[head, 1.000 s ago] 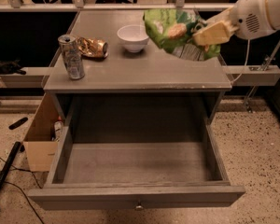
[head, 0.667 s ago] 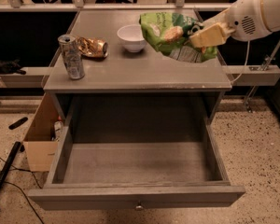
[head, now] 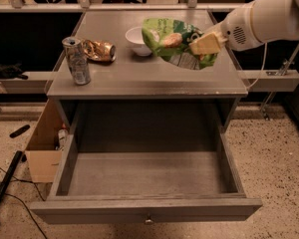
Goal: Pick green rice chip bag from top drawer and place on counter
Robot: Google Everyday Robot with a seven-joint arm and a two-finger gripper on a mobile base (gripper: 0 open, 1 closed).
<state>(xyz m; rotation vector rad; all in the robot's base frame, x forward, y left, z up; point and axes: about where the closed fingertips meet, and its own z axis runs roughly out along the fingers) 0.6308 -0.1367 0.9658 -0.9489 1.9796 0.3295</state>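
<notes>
My gripper (head: 205, 44) reaches in from the upper right and is shut on the green rice chip bag (head: 172, 41). The bag is light green with pictured tan chips and hangs tilted just above the right half of the counter (head: 139, 76). The top drawer (head: 147, 176) stands pulled wide open below, its flat grey bottom bare, with a small metal knob (head: 148, 219) on its front.
On the counter stand a silver can (head: 76, 60) at the left front, a gold crumpled can (head: 98, 50) behind it and a white bowl (head: 138, 40) just left of the bag. A cardboard box (head: 44, 143) sits on the floor left of the cabinet.
My gripper has moved left and slightly lower with the bag, bringing it further over the counter and closer to the white bowl.
</notes>
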